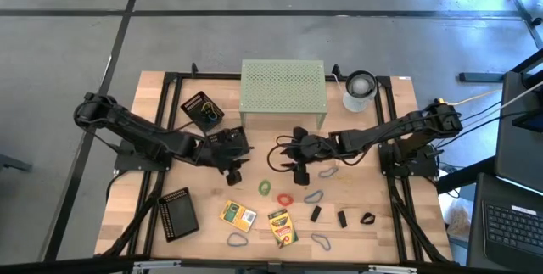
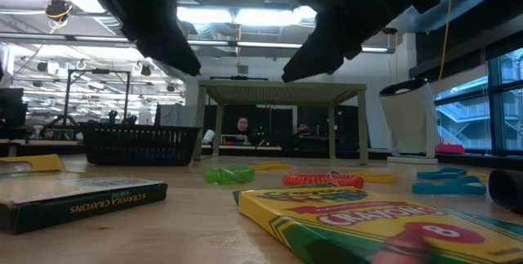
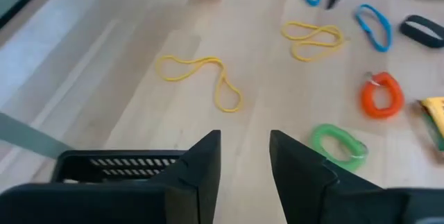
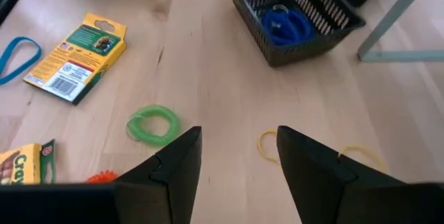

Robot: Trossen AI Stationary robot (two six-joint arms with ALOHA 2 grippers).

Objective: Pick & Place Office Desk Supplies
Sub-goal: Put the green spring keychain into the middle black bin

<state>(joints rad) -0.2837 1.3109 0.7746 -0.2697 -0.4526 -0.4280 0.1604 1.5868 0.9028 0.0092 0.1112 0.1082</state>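
Note:
My left gripper [image 1: 233, 172] [image 3: 245, 165] hangs open above the table's middle, with a black mesh tray [image 3: 104, 163] just beside its fingers. My right gripper [image 1: 299, 172] [image 4: 239, 165] is open too and faces it. A tan rubber band [image 4: 267, 144] lies on the wood below its fingertips and a green coil band [image 4: 152, 125] beside them. Flat on the table lie orange [image 3: 381, 96], green [image 3: 338, 144] and blue [image 3: 372, 26] bands, two crayon boxes [image 1: 238, 215] [image 1: 282, 227] and small black clips [image 1: 316, 213]. In the low view both grippers stand clear of the tabletop.
The pale green riser [image 1: 283, 90] stands at the far middle, with the white-grey cylinder [image 1: 360, 89] to its right. A mesh tray holding blue bands [image 4: 298, 16] sits by the riser's leg. Two more trays are at the far left [image 1: 204, 110] and near left [image 1: 178, 215].

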